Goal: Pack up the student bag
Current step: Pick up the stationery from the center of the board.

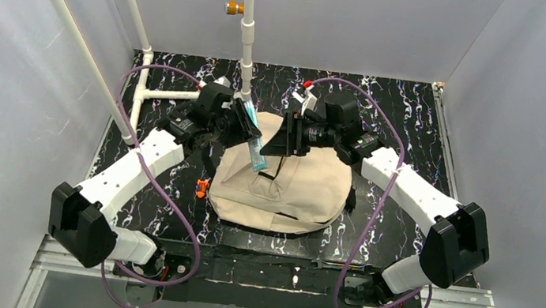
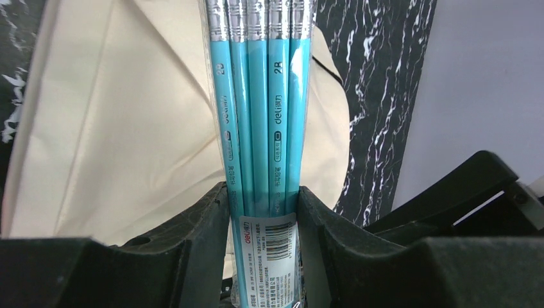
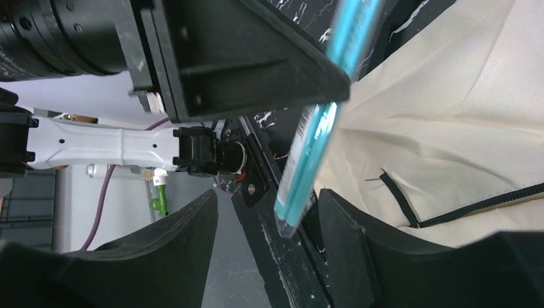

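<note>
The beige student bag lies flat on the black marbled table, black zip lines on its top. My left gripper is shut on a clear pack of turquoise pencils, which hangs tilted over the bag's far edge. In the left wrist view the fingers clamp the pencil pack at its barcode label, with the bag behind. My right gripper is open, facing the left one over the bag's far edge. In the right wrist view the pack hangs between its spread fingers, untouched, beside the bag.
A white pipe post stands just behind the two grippers, with another pipe frame at the far left. A small orange object lies on the table left of the bag. Grey walls close in on three sides.
</note>
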Robot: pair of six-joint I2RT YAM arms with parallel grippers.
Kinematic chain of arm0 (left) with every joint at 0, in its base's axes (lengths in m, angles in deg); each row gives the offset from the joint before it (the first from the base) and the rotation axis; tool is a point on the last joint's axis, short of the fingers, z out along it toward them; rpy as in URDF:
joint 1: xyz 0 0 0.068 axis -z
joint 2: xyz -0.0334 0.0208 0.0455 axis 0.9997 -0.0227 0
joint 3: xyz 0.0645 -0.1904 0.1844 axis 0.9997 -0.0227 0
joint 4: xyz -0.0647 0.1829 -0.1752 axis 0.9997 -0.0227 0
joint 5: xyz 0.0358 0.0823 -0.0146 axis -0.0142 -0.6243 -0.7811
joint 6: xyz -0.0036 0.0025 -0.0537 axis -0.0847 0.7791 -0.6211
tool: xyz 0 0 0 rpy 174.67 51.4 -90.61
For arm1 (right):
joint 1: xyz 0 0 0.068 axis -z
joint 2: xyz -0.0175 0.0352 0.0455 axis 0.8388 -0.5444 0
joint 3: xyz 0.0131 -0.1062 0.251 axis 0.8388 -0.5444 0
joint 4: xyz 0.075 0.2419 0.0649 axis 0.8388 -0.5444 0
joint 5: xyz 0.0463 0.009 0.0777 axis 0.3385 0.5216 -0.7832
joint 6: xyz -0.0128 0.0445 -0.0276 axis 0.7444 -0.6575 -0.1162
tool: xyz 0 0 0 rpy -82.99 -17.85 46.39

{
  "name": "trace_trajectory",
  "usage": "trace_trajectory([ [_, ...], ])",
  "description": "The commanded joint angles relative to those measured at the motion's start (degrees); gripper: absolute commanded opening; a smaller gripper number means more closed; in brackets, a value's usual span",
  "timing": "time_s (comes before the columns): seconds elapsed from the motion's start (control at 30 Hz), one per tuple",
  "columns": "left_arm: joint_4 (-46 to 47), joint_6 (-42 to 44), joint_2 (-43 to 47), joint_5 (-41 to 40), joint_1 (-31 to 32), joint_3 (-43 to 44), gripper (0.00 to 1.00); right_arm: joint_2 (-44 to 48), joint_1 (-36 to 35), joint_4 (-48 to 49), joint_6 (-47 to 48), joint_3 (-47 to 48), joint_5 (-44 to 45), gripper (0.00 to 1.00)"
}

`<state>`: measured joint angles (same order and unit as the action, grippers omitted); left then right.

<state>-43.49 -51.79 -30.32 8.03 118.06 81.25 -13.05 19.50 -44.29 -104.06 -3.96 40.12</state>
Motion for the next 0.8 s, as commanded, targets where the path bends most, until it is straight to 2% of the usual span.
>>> trace_trajectory([
  [0.0,-0.42,1.55,-1.11,-1.18,2.91,3.9,0.24,-1.08,-0.19,-0.11,2.88,2.8,-0.13,0.64],
  [0.13,-0.43,3.47,-1.89,-0.34,4.31,5.41,0.24,-1.73,-0.08,-3.57,5.06,2.89,1.22,0.59],
  [0.23,0.44,8.34,-1.31,1.91,4.53,4.9,0.24,0.15,1.91,-5.73,3.9,2.26,4.88,0.59],
  [0.3,3.0,13.16,0.02,3.35,4.56,2.87,0.25,2.63,5.24,-1.47,-0.71,-0.45,3.55,0.61],
  [0.4,4.92,21.83,1.88,5.37,4.56,0.46,0.25,5.56,10.96,5.28,-7.18,-3.99,0.35,0.7],
  [0.5,3.91,28.85,1.87,9.06,4.73,0.44,0.25,4.21,12.37,7.75,-9.02,-3.35,-2.61,0.73],
  [0.6,3.23,30.68,1.34,10.68,5.43,1.28,0.25,0.99,11.89,11.9,-13.59,-1.99,-7.17,0.72],
  [0.77,2.94,31.07,-0.7,11.43,6.98,2.8,0.25,0.05,10.95,14.51,-14.64,-1.06,-7.18,0.71],
])
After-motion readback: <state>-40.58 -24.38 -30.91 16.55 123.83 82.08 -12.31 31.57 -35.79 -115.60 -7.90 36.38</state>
